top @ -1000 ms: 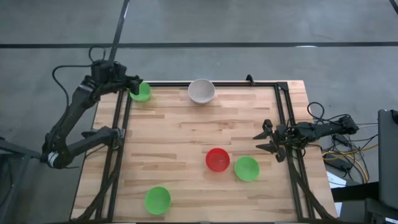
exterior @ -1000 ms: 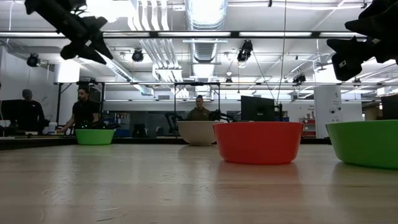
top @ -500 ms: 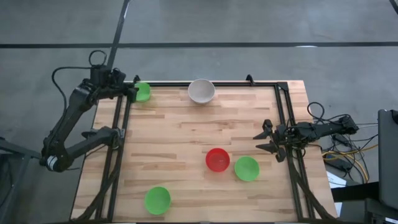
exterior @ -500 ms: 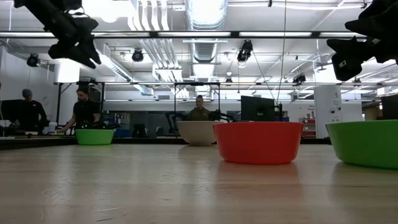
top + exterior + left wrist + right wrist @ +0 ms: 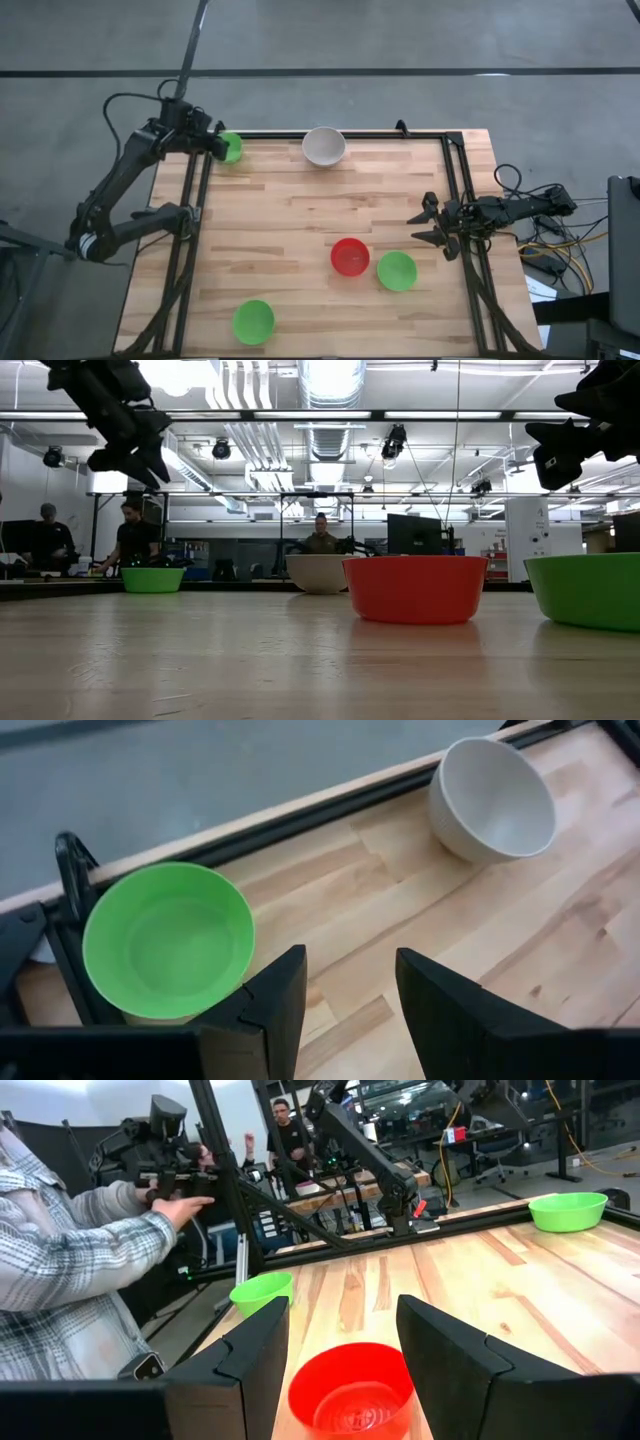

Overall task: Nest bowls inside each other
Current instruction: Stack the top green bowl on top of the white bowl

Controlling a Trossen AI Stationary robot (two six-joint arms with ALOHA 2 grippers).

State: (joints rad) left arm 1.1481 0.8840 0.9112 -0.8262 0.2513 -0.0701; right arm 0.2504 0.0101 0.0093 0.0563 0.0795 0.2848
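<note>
Green, red and white bowls lie apart on the wooden table [image 5: 300, 210], none nested; one green bowl [image 5: 229, 147] sits at the far left corner; left gripper [image 5: 215, 146] hovers beside it, fingers spread, holding nothing; right gripper [image 5: 421, 227] waits at the right edge, fingers wide.

Desk [image 5: 300, 220]: light wood planks, bordered by a black metal frame [image 5: 330, 134]. Grey floor [image 5: 350, 40] beyond it, crossed by a dark line. Cable bundle [image 5: 560, 245] off the desk's edge. Person in plaid sleeve [image 5: 70, 1270] holding a black device [image 5: 165, 1160]. Several people [image 5: 135, 535] stand far behind. Ceiling ducts [image 5: 325, 410] overhead.
</note>
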